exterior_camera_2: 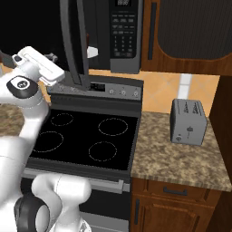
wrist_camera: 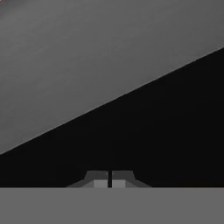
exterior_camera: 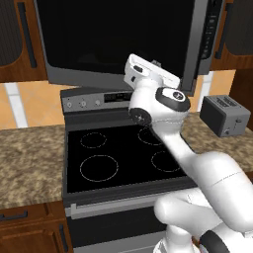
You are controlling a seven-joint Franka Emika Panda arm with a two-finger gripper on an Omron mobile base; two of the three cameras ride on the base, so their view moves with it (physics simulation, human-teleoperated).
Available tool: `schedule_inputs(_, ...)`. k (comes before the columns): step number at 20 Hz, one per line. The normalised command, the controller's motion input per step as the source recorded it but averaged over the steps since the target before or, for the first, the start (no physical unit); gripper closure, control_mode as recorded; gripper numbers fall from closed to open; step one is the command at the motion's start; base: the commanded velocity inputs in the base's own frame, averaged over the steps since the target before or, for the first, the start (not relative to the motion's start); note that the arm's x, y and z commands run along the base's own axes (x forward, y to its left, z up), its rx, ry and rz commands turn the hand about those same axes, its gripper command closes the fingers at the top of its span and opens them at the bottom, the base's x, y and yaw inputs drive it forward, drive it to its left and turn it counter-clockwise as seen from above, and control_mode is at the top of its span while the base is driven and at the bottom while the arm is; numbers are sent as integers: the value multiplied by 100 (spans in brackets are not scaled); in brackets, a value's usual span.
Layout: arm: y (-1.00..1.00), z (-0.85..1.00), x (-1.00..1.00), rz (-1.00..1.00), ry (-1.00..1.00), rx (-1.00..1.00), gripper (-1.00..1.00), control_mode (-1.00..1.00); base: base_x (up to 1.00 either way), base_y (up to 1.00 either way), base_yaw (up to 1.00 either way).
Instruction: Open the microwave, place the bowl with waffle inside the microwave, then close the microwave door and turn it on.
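Microwave (exterior_camera_2: pixel 123 36) hangs above the stove (exterior_camera: pixel 118 153), long axis running left-right, front facing the robot. Door (exterior_camera: pixel 113 39) is a wide black pane; in right base view it stands part open, w/ keypad (exterior_camera_2: pixel 124 31) just right of it. Top of microwave cut off in both base views; part of white bowl shows inside. Gripper (wrist_camera: pixel 109 179) sits close up to a grey surface meeting black glass on a slant, prob. door frame; contact can't be told. Fingertips (wrist_camera: pixel 99 178) pressed together, nothing between them. Toaster (exterior_camera_2: pixel 188 121) on counter (exterior_camera_2: pixel 176 158), right of stove.
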Motion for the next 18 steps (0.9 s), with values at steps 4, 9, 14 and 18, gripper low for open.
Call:
schedule_inputs(4,-34,28,86,11,13,0,100,-100,0,0,0)
schedule_inputs(9,-19,23,83,18,17,4,100,-100,0,0,0)
schedule_inputs(14,-3,47,81,18,26,12,100,-100,0,0,0)
schedule_inputs(18,0,32,85,16,30,4,100,-100,0,0,0)
